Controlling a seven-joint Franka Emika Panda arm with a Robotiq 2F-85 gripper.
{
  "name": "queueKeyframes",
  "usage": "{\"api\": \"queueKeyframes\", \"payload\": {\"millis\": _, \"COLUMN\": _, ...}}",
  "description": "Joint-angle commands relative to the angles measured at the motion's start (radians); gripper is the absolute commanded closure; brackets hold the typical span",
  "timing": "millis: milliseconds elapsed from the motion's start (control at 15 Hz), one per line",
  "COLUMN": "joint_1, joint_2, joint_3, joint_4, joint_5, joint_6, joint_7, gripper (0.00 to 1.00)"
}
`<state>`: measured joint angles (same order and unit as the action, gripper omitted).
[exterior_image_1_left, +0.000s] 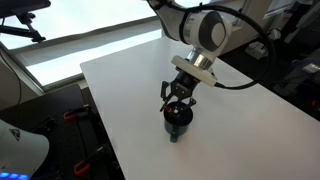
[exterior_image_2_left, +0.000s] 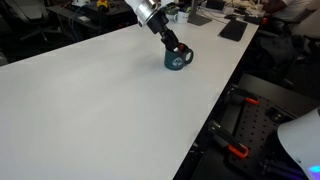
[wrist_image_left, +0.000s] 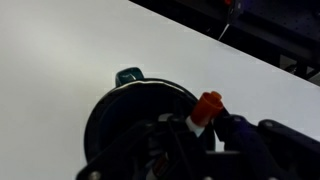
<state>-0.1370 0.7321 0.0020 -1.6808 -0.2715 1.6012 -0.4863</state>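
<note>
A dark teal mug (exterior_image_1_left: 178, 122) (exterior_image_2_left: 179, 59) stands on the white table (exterior_image_1_left: 120, 80), near one of its edges. My gripper (exterior_image_1_left: 178, 98) (exterior_image_2_left: 170, 43) hangs tilted right over the mug's mouth, its dark fingers reaching down to the rim. In the wrist view the mug (wrist_image_left: 108, 112) fills the lower middle, its handle (wrist_image_left: 128, 76) pointing away. A white marker with an orange-red cap (wrist_image_left: 207, 106) leans at the rim, beside a dark finger (wrist_image_left: 238, 135) of my gripper (wrist_image_left: 195, 138). Shadow hides whether the fingers press on the marker.
The table edge (exterior_image_2_left: 215, 110) runs close to the mug, with red-handled tools (exterior_image_2_left: 236, 151) on the black bench beside it. A flat black slab (exterior_image_2_left: 232, 30) lies at the table's far end. Open white tabletop (exterior_image_2_left: 90, 100) stretches away from the mug.
</note>
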Motion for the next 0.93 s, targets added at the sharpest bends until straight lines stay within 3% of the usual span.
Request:
{"api": "queueKeyframes", "payload": {"millis": 0, "joint_1": -0.001, "joint_2": -0.008, "joint_3": -0.003, "joint_4": -0.003, "joint_5": -0.018, "joint_6": -0.006, "joint_7": -0.009, "gripper": 0.40}}
{"api": "queueKeyframes", "payload": {"millis": 67, "joint_1": -0.001, "joint_2": -0.009, "joint_3": -0.003, "joint_4": -0.004, "joint_5": -0.018, "joint_6": -0.004, "joint_7": -0.007, "gripper": 0.34}}
{"api": "queueKeyframes", "payload": {"millis": 133, "joint_1": -0.001, "joint_2": -0.010, "joint_3": -0.003, "joint_4": -0.006, "joint_5": -0.021, "joint_6": -0.001, "joint_7": -0.006, "gripper": 0.63}}
{"api": "queueKeyframes", "payload": {"millis": 200, "joint_1": -0.001, "joint_2": -0.009, "joint_3": -0.003, "joint_4": -0.006, "joint_5": -0.021, "joint_6": -0.001, "joint_7": -0.006, "gripper": 0.72}}
{"api": "queueKeyframes", "payload": {"millis": 267, "joint_1": -0.001, "joint_2": -0.008, "joint_3": -0.003, "joint_4": -0.005, "joint_5": -0.020, "joint_6": -0.002, "joint_7": -0.006, "gripper": 0.72}}
{"api": "queueKeyframes", "payload": {"millis": 467, "joint_1": -0.001, "joint_2": -0.007, "joint_3": -0.004, "joint_4": -0.001, "joint_5": -0.020, "joint_6": -0.007, "joint_7": -0.005, "gripper": 0.95}}
{"api": "queueKeyframes", "payload": {"millis": 867, "joint_1": 0.002, "joint_2": -0.018, "joint_3": -0.004, "joint_4": -0.010, "joint_5": -0.026, "joint_6": 0.001, "joint_7": 0.005, "gripper": 0.93}}
